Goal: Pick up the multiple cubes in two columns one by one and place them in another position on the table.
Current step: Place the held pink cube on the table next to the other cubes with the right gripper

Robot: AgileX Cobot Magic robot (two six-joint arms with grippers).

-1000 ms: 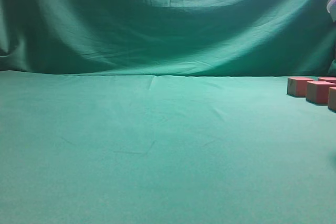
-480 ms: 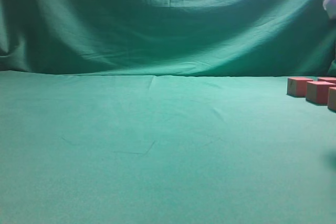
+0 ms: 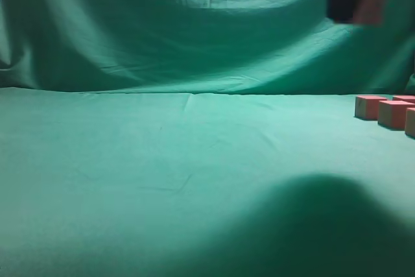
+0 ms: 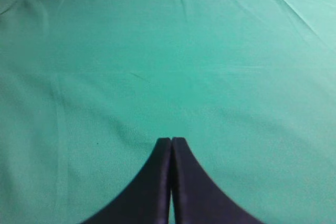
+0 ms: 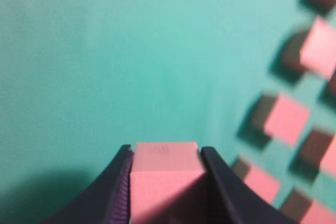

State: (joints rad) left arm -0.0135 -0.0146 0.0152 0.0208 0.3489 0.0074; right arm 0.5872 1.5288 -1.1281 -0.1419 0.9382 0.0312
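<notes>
One cube (image 5: 165,174) now sits clamped between my right jaws (image 5: 166,182), part closed to its width. A second ago I was barely at the right edge of the exterior view; now I am up high on the far right with the cube (image 3: 369,6), blurred, probably moving left, and my shadow falls on the near tabletop (image 3: 162,160). The other cubes (image 5: 286,119) lie in their columns below on the right. My left jaws (image 4: 171,142) are pressed together on nothing. Next comes setting this cube down elsewhere.
</notes>
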